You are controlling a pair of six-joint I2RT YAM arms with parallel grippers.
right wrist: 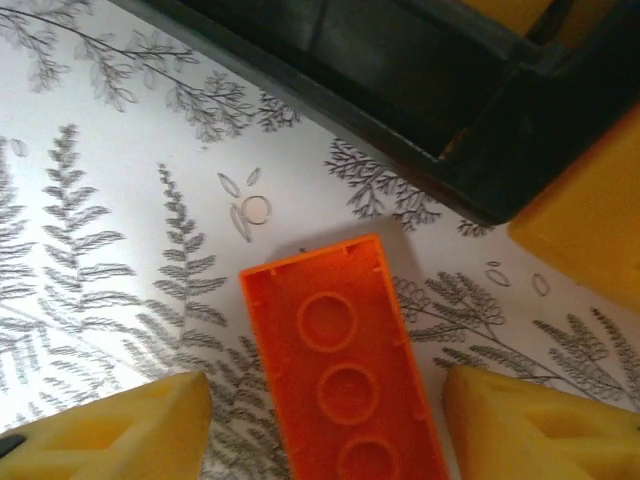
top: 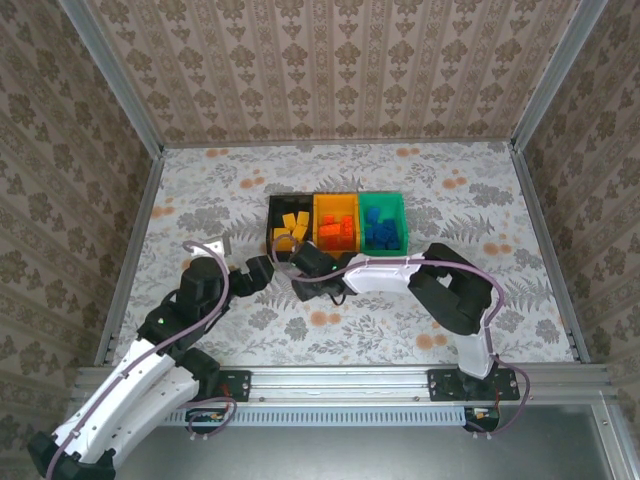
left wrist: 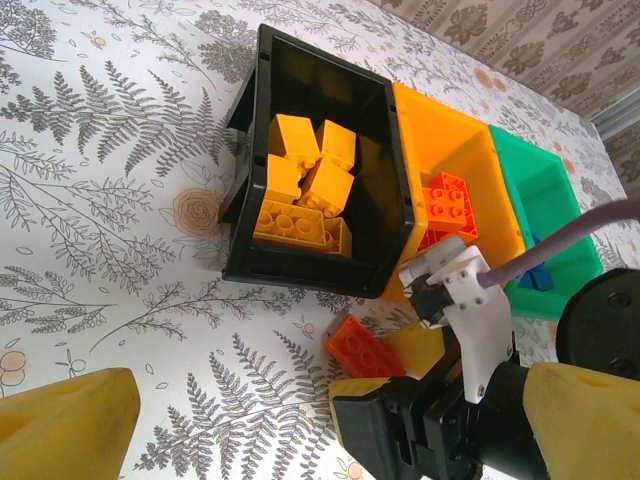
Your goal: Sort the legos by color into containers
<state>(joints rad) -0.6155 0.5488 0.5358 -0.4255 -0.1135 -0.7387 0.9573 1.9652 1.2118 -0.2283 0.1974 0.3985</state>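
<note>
A red-orange lego [right wrist: 340, 370] lies underside up on the table just in front of the black bin [left wrist: 300, 265]. My right gripper [right wrist: 325, 420] straddles it, open, with a gap between each yellow finger [right wrist: 130, 430] and the brick. The left wrist view shows the same brick [left wrist: 362, 348] between the right gripper's tips [left wrist: 390, 368]. My left gripper [left wrist: 330, 425] hovers above, wide open and holding nothing. Yellow legos [left wrist: 305, 180] fill the black bin, red-orange ones [left wrist: 448, 200] sit in the orange bin [left wrist: 440, 140], and blue ones [top: 383, 230] lie in the green bin [top: 383, 197].
The three bins stand in a row at the table's middle [top: 336, 197]. Both arms crowd the spot just in front of the black bin, left gripper [top: 262, 270] beside right gripper [top: 305, 272]. Metal rails and patterned walls border the table.
</note>
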